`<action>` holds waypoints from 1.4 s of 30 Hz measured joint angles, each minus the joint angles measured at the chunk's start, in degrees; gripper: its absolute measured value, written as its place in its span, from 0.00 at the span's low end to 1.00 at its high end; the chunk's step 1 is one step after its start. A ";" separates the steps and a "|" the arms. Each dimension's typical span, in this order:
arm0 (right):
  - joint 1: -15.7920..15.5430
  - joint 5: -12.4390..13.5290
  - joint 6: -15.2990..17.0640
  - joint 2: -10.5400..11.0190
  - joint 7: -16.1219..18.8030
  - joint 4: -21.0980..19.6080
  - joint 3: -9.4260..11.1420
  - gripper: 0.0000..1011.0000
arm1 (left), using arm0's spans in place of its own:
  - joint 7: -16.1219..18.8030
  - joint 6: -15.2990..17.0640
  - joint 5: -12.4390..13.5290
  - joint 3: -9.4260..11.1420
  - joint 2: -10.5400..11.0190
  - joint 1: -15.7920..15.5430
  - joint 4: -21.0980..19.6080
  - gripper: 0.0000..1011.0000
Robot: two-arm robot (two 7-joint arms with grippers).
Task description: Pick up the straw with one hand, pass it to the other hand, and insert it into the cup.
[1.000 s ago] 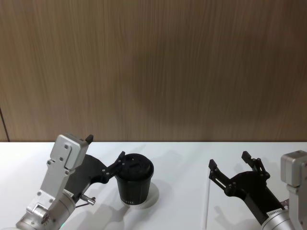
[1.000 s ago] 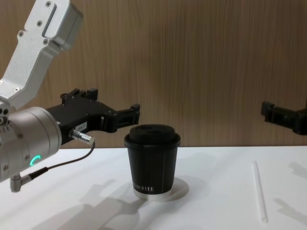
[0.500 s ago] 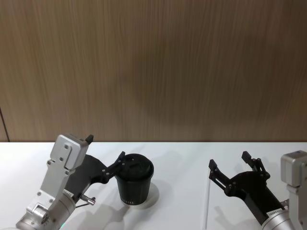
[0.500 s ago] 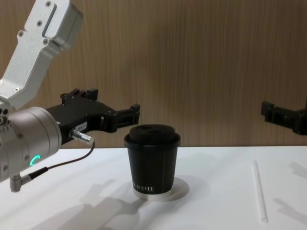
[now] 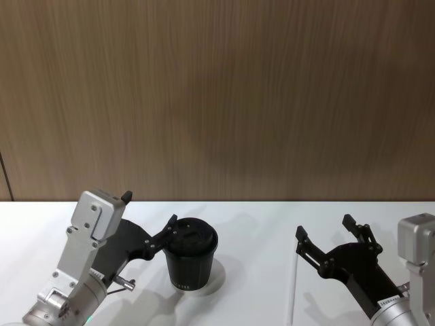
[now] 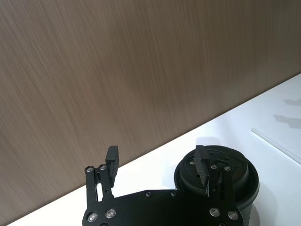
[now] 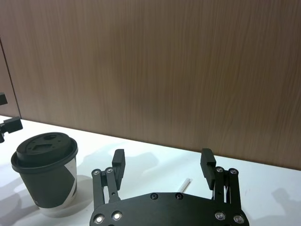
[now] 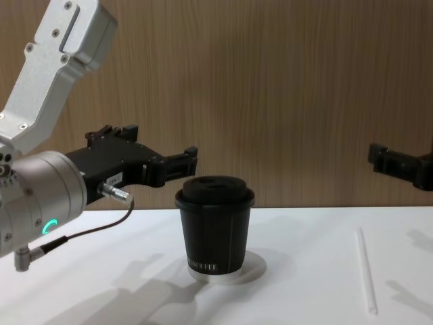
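On the desk, with the left claw wide open near the cup, the right claw, also wide, should descend astride the straw lying flat right of the cup, pinching mid-length.

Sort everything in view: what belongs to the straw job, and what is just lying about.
Job: straw, cup, left gripper, right gripper, both open.
Lying about: shadow beside the cup, dark cable, table, wood wall.

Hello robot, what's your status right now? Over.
Left end effector open, beside cup. Right end effector open, near straw. Straw flat on table, untouched. Nothing blocking.
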 joint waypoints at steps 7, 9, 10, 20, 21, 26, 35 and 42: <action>0.00 0.00 0.00 0.00 0.00 0.00 0.00 0.99 | 0.00 0.00 0.00 0.00 0.00 0.00 0.00 0.99; 0.00 0.00 0.00 0.00 0.00 0.00 0.00 0.99 | 0.00 0.00 0.00 0.00 0.00 0.00 0.00 0.99; 0.00 0.00 0.00 0.00 0.00 0.00 0.00 0.99 | 0.00 0.00 0.00 0.00 0.00 0.00 0.00 0.99; 0.00 0.00 0.00 0.00 0.00 0.00 0.00 0.99 | 0.00 0.00 0.00 0.00 0.00 0.00 0.00 0.99; 0.00 0.00 0.00 0.00 0.00 0.00 0.00 0.99 | 0.00 0.00 0.00 0.00 0.00 0.00 0.00 0.99; 0.00 0.00 0.00 0.00 0.00 0.00 0.00 0.99 | 0.00 0.00 0.00 0.00 0.00 0.00 0.00 0.99; -0.01 0.00 0.00 0.00 0.00 0.00 0.00 0.99 | 0.00 0.00 0.00 0.00 0.00 0.00 0.00 0.99; 0.00 0.00 0.00 0.00 0.00 0.00 0.00 0.99 | 0.00 0.00 0.00 0.00 0.00 0.00 0.00 0.99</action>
